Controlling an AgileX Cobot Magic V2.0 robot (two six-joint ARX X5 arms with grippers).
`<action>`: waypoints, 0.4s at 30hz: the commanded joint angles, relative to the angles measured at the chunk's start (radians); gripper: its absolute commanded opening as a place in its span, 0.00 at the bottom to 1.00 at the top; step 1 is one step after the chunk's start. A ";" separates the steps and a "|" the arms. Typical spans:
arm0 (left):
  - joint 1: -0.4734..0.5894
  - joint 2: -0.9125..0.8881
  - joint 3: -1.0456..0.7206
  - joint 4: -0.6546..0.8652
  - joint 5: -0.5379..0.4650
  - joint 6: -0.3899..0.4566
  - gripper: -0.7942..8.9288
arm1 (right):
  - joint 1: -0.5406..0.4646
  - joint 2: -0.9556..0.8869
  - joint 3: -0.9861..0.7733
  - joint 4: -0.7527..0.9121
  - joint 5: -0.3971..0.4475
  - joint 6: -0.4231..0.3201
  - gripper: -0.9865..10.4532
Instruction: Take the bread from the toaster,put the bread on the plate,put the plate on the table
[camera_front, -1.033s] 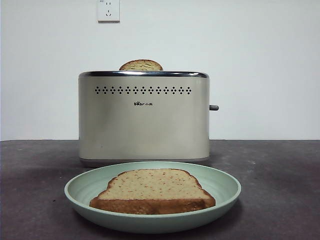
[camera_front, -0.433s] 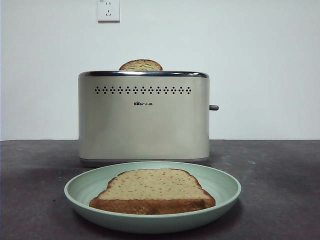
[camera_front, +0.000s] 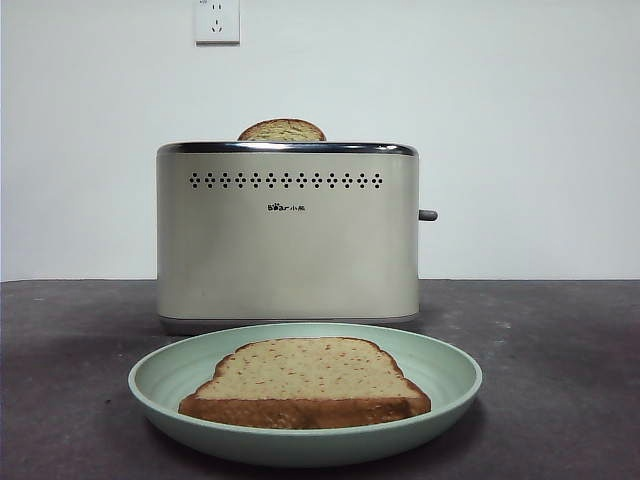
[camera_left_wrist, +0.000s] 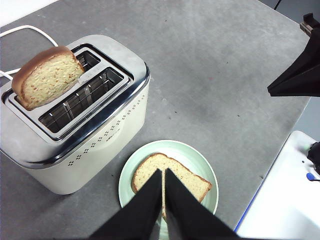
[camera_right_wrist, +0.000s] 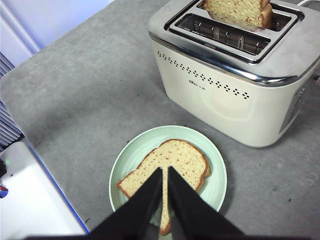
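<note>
The plate (camera_front: 305, 394) is seated flat on the tabletop (camera_front: 560, 360), directly in front of the toaster (camera_front: 288, 235); in the front view the far rim of the plate overlaps the toaster base, while both wrist views show a narrow strip of bare tabletop between the two. One slice of bread (camera_front: 305, 383) is laid flat inside the plate, crust edge toward the front camera; a margin of bare green is seen all round it, so no part of the slice overhangs the rim. A second slice (camera_front: 282, 131) is stood upright in the toaster slot farther from the plate, its domed top projecting above the chrome rim; the slot nearer the plate is seen empty in the left wrist view. The grey lever (camera_front: 428, 215) projects from the toaster's side.

The left tool (camera_left_wrist: 163, 172) is held high above the plate; its jaws are closed to a thin slit and nothing is gripped. The right tool (camera_right_wrist: 165, 172) is likewise held high over the plate, jaws drawn together to a thin slit, nothing gripped. Neither tool is in contact with any item.

Open tabletop is available on both sides of the plate and toaster. The tabletop edge is seen in both wrist views, bordered by a white surface (camera_right_wrist: 30, 200). A white cord (camera_left_wrist: 30, 31) is seen behind the toaster.
</note>
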 joint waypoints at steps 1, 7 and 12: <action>-0.005 0.006 0.028 0.008 -0.005 -0.003 0.09 | 0.010 0.007 0.009 0.008 0.001 0.007 0.09; 0.003 0.000 0.028 0.021 -0.006 -0.001 0.09 | 0.010 0.006 0.008 0.010 0.001 0.007 0.09; 0.092 -0.073 -0.010 0.151 -0.004 0.008 0.09 | 0.010 0.007 0.008 0.010 0.001 0.007 0.09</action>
